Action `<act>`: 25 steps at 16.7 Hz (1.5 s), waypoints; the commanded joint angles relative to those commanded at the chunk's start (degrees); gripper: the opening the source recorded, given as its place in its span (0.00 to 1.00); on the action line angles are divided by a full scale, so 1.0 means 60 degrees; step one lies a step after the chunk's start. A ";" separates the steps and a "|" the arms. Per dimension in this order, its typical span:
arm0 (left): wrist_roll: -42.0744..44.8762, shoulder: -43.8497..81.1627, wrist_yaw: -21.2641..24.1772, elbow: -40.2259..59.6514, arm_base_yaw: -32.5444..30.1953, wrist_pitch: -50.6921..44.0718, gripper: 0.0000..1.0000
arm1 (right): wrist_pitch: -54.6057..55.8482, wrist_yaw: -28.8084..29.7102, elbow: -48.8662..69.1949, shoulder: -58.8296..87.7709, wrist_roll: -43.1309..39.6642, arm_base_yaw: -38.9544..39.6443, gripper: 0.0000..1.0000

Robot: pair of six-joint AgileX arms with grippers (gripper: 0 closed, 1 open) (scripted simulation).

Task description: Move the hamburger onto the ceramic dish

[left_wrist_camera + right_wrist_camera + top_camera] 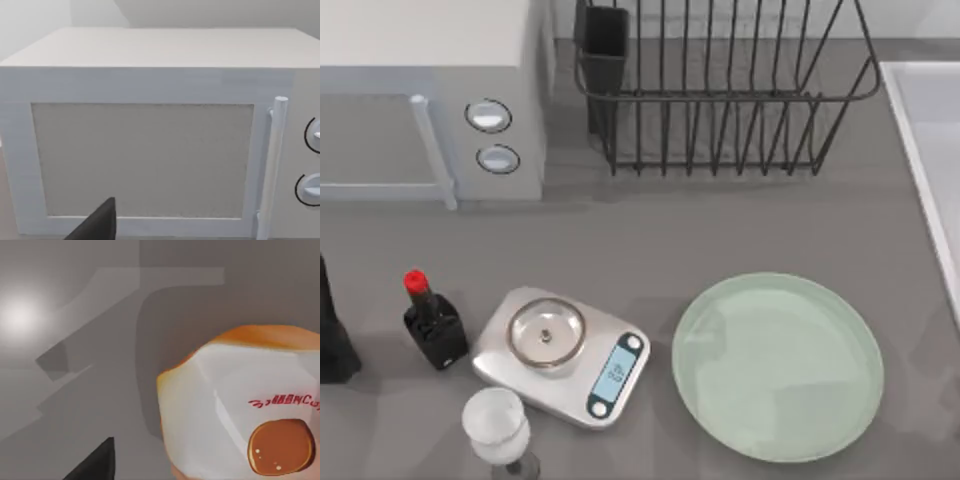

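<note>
1. At the far left edge of the table in the top view, a black part of the left arm (332, 330) stands beside the soy sauce bottle; its gripper's state cannot be told.
2. Just right of it stands a small dark bottle (433, 322) with a red cap, upright.
3. Behind these, at the back left, sits a pale microwave (430, 100) with a vertical handle and two round knobs; the left wrist view faces its door (142, 160) straight on, with one dark fingertip (97, 225) of the left gripper at the picture's lower edge.
4. In front, a clear wine glass (498, 428) stands near the table's front edge, just beside the silver kitchen scale (565, 355), whose small round steel pan lies on its left part and whose display is at its right.
5. At the back centre stands a dark wire dish rack (720, 90) with a black cup holder at its left corner.
6. Right of the scale and apart from it, the ceramic dish (778, 366) lies flat and bare, pale green and glossy.
7. In the right wrist view, the hamburger (250, 410) shows close up, orange-brown with a white wrapper bearing red lettering, above grey table surface; one dark fingertip (95, 462) of the right gripper is beside it, and whether the fingers clamp it cannot be told.
</note>
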 joint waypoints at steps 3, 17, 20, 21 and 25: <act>0.0000 0.0000 0.0000 0.0000 0.0000 0.0000 1.00 | 0.1505 -0.0001 -0.0695 0.0709 0.0017 0.0009 1.00; 0.0000 0.0000 0.0000 0.0000 0.0000 0.0000 1.00 | 0.2762 -0.0003 -0.1346 0.1394 0.0028 0.0015 0.55; 0.0000 0.0000 0.0000 0.0000 0.0000 0.0000 1.00 | 0.2762 -0.0003 -0.1346 0.1394 0.0028 0.0015 0.32; 0.0000 0.0000 0.0000 0.0000 0.0000 0.0000 1.00 | 0.2762 -0.0003 -0.1346 0.1394 0.0028 0.0015 0.25; 0.0000 0.0000 0.0000 0.0000 0.0000 0.0000 1.00 | 0.2762 -0.0003 -0.1346 0.1394 0.0028 0.0015 0.00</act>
